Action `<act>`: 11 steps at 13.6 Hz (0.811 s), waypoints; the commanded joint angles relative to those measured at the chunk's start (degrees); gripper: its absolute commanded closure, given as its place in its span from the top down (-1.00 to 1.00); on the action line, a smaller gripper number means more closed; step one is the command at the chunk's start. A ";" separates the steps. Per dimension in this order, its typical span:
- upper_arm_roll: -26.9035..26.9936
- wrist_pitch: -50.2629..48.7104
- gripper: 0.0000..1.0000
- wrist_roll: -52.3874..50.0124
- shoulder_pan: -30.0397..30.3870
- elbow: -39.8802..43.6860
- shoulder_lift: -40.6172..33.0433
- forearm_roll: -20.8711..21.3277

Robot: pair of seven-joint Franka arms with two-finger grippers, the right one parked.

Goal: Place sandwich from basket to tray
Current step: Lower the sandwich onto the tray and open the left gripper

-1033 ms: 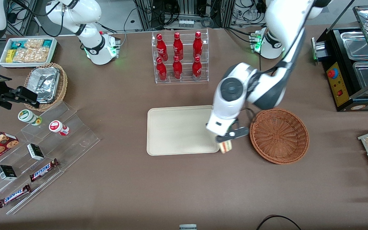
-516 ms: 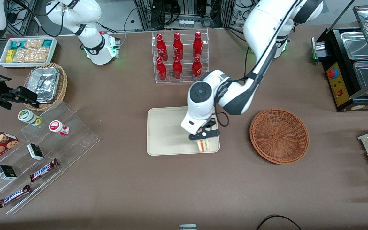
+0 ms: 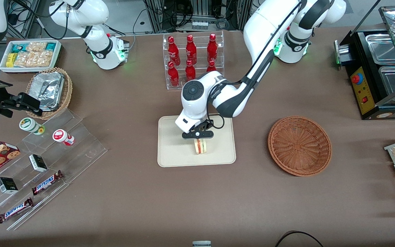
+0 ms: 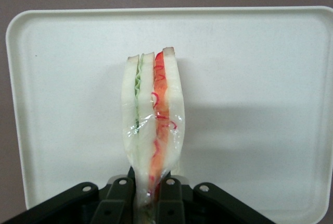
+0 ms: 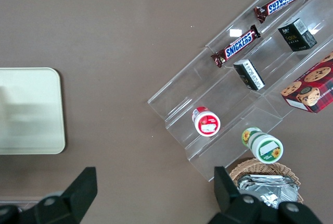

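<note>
gripper (image 3: 198,138) clamped on sandwich (image 3: 201,146) | over tray (image 3: 170,151) centre; basket (image 3: 299,145) at 3 o'clock | lower gently, then release flat

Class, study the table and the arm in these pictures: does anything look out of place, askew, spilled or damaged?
Nothing stands out. The gripper is shut on the wrapped sandwich above the tray, and the wrap looks whole. The basket sits upright and empty beside the tray. The bottles stand upright in their rack.
</note>
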 commanded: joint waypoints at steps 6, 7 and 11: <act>0.66 1.83 -0.76 -0.59 -2.67 2.18 3.13 0.69; 0.66 1.83 0.39 -0.50 -2.50 2.09 3.22 0.34; 0.66 1.57 1.00 -0.50 -2.06 2.18 1.47 0.25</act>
